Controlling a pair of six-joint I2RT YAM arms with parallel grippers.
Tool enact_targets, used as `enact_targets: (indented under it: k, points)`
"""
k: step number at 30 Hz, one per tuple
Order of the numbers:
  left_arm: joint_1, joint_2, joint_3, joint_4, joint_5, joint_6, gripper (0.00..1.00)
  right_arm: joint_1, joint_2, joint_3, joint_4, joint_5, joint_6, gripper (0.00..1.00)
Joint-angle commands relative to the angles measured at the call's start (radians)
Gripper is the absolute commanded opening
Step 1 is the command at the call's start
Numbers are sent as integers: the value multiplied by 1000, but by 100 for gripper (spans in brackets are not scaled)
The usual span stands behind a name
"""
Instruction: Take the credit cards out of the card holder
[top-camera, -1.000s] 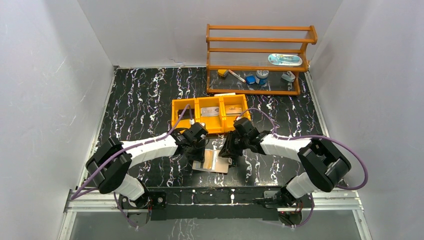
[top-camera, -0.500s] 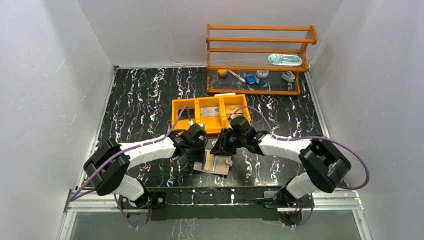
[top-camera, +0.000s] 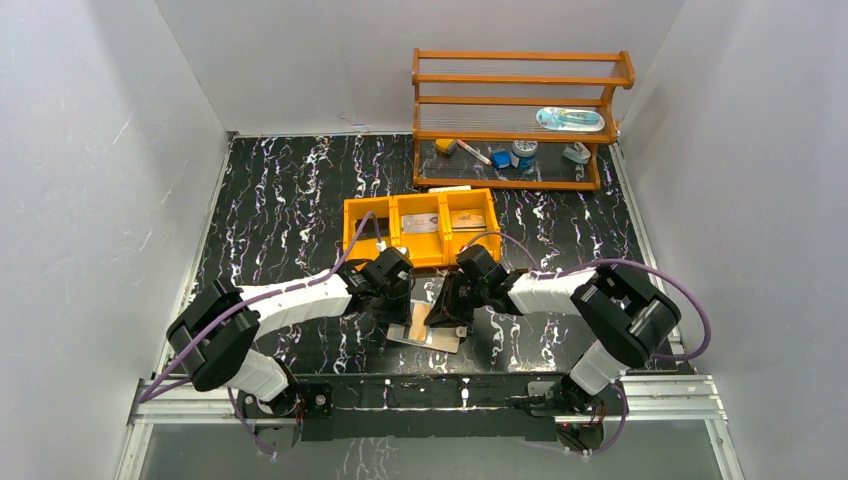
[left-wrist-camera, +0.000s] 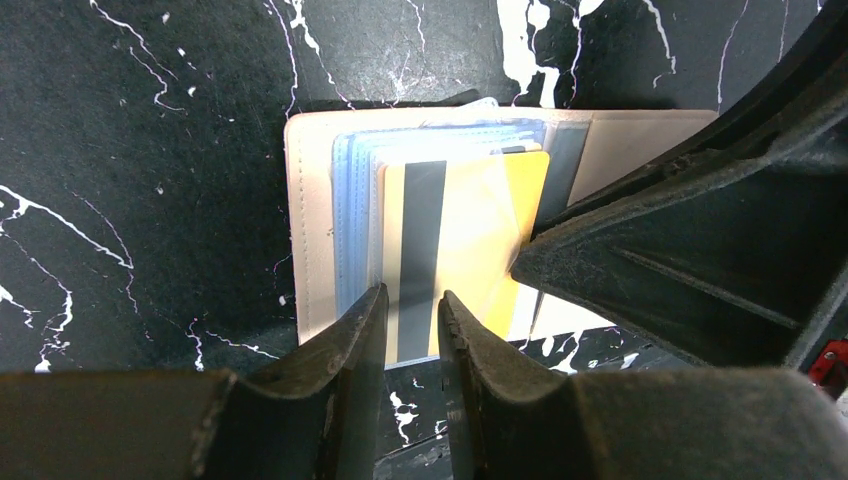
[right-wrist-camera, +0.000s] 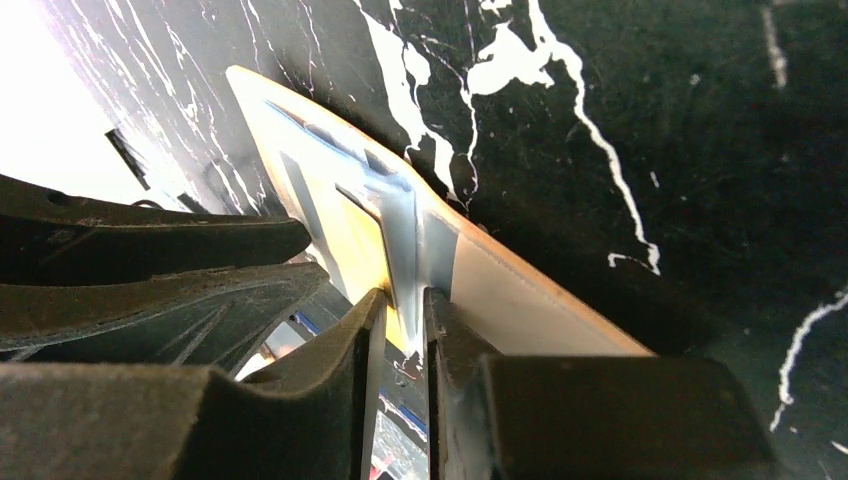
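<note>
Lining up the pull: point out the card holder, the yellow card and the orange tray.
card holder (left-wrist-camera: 310, 200), left wrist view, tan left border.
yellow card (left-wrist-camera: 480, 230), left wrist view, yellow face.
orange tray (top-camera: 348, 228), top external view, left wall.

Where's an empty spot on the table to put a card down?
Bare table lies between the left wall and the orange tray, and again right of the tray, in front of the shelf. It is crowded at the card holder, where the left end effector and right end effector meet.
</note>
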Motion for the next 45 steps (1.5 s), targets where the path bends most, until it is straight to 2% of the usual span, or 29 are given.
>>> enact_targets:
  k: [1, 8, 12, 18, 27, 31, 34, 40, 45]
  points:
    - [-4, -9, -32, -65, 24, -3, 24, 4, 39, 18, 79, -42, 14, 28]
    - [-3, -14, -28, -66, 24, -6, 24, 3, 36, 26, 66, -28, 3, 15]
    - [-3, -16, -28, -66, 24, -6, 24, -12, 17, 25, 0, -6, -34, 7]
    - [-3, -9, -33, -76, 11, 0, 24, -68, -41, -34, 1, -35, -56, 7]
    - [-3, 10, -24, -74, 18, 1, 24, -82, -48, -23, -10, -73, -101, 10]
    - [-3, -13, -15, -70, 21, 8, 24, -83, -23, 10, -35, -104, -186, 10]
    - [-4, -64, 8, -64, 33, 18, 24, -78, -8, 24, -11, -193, -239, 9]
    - [-5, -187, 19, -15, 36, 48, 41, -70, 17, 41, -9, -259, -344, 8]
    - [-4, -119, -12, 5, 73, 45, 41, -50, 54, 69, -6, -285, -375, 8]
